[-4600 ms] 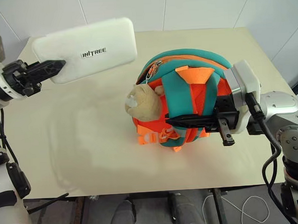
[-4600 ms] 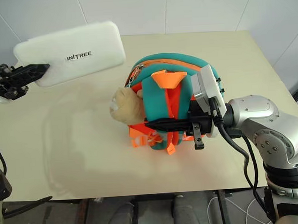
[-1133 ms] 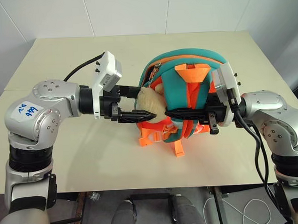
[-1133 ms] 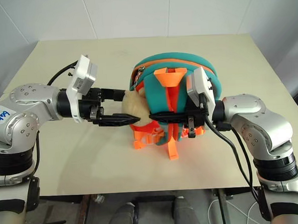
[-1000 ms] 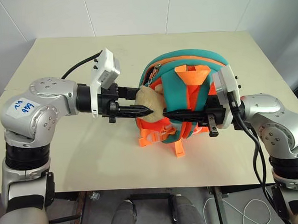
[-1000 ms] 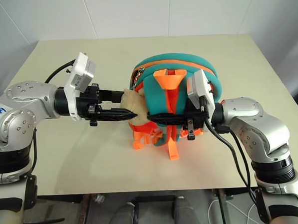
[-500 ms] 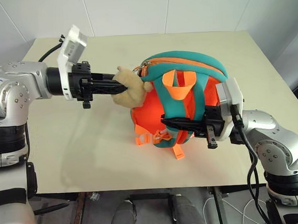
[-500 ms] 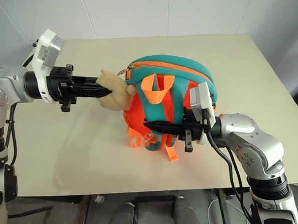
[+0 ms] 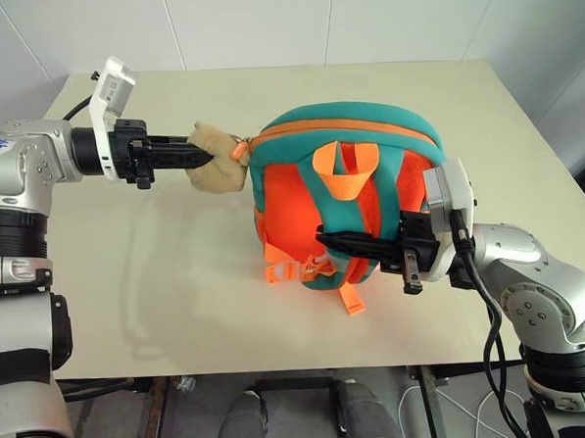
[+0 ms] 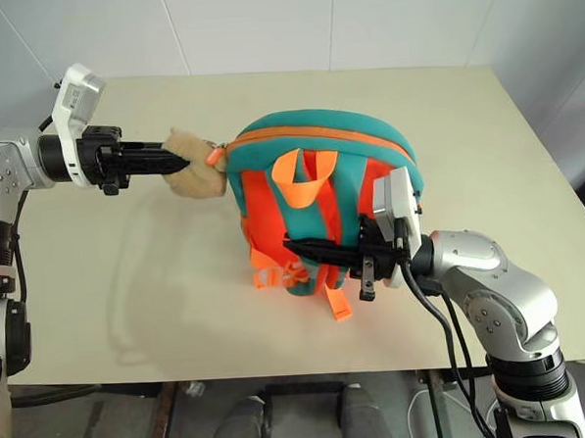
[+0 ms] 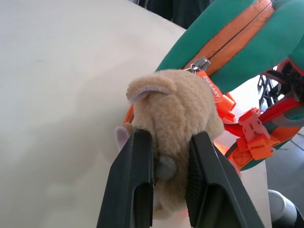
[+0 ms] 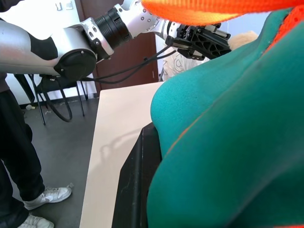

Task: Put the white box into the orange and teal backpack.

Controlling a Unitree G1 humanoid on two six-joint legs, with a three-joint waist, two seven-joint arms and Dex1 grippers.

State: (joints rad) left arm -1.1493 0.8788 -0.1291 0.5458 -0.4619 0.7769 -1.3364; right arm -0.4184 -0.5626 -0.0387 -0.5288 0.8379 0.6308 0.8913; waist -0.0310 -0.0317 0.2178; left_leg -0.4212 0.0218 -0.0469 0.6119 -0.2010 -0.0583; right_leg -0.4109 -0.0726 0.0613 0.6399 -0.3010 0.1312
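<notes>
Bare tabletop (image 9: 159, 285); left tool (image 9: 199, 158) clamps the bear (image 9: 216, 170), right tool (image 9: 338, 241) pinches a backpack (image 9: 342, 138) strap. Zipping appears underway; next, pull along the zip.

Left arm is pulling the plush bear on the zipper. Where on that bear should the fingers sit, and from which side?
Grip the plush bear across its soft body, coming from the side facing away from the orange and teal backpack, as the left gripper does now. The bear hangs from the zipper pull, so a pull along the zipper line should draw it. The right gripper clamps a teal strap.
</notes>
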